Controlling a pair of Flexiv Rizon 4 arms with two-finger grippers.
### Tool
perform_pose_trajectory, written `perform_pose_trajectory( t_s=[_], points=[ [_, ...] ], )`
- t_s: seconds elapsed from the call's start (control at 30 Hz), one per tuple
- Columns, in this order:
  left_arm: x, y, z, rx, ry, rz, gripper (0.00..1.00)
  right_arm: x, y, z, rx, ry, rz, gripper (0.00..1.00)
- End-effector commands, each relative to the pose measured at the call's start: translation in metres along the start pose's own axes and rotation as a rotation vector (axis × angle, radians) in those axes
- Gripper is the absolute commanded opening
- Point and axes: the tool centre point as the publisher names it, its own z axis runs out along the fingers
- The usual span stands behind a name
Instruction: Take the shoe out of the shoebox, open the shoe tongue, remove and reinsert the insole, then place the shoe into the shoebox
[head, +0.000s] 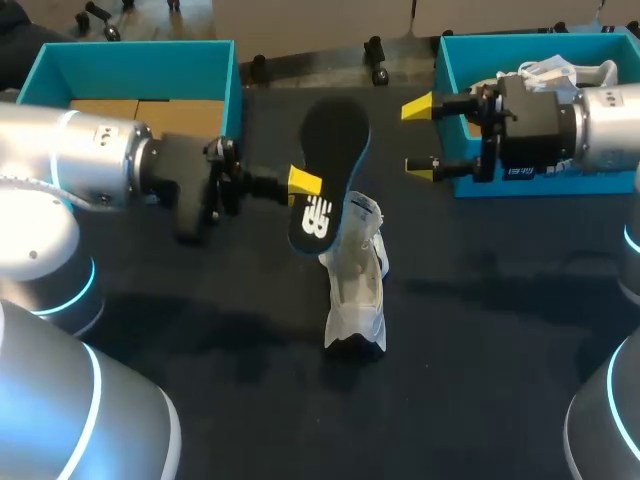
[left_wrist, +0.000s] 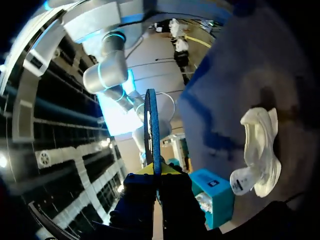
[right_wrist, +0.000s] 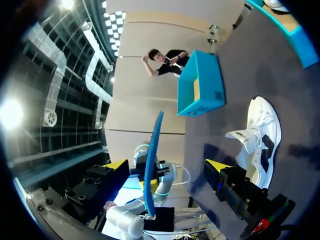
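Teal cardboard shoebox (head: 130, 55) sits far left; the silver left arm (head: 90, 160) stretches level toward the centre, its left gripper (head: 303, 183) pinched on the edge of the black, blue-rimmed insole (head: 330, 150), held above the dark table (head: 480, 350); the white mesh shoe (head: 357, 290) stands just nearer, upright on its sole; the right gripper (head: 418, 138), fingers spread and empty, hangs before a second teal box (head: 445, 70) far right.

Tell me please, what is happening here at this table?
The left gripper is shut on the black insole and holds it in the air over the table. The white shoe lies on the table close by, outside the left box and the right box. The right gripper is open and holds nothing; it hangs in front of the right box. So the insole is out of the shoe and not yet put back.
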Motion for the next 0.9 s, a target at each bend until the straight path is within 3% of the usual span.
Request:
perform_pose_trajectory(
  t_s=[0.03,0.1,0.4,0.57,0.7,0.9],
  points=[
    [0.007,0.007,0.006,-0.021,0.061,0.225,0.0,0.0,0.003,0.009,0.005,0.0,0.003,1.0],
    [0.01,0.009,0.009,-0.024,0.079,0.224,0.0,-0.001,0.003,0.013,0.008,0.002,0.003,0.93],
    [0.014,0.019,0.022,-0.088,0.089,0.101,0.0,-0.001,0.003,0.024,0.017,0.019,-0.011,0.86],
    [0.019,0.023,0.029,-0.087,0.1,0.097,0.0,0.0,0.003,0.03,0.024,0.022,-0.016,0.73],
    [0.022,0.026,0.038,-0.093,0.104,0.093,0.0,0.001,0.002,0.035,0.033,0.024,-0.019,0.57],
    [0.026,0.027,0.045,-0.105,0.103,0.081,0.0,0.003,-0.001,0.04,0.038,0.026,-0.017,0.55]
  ],
)
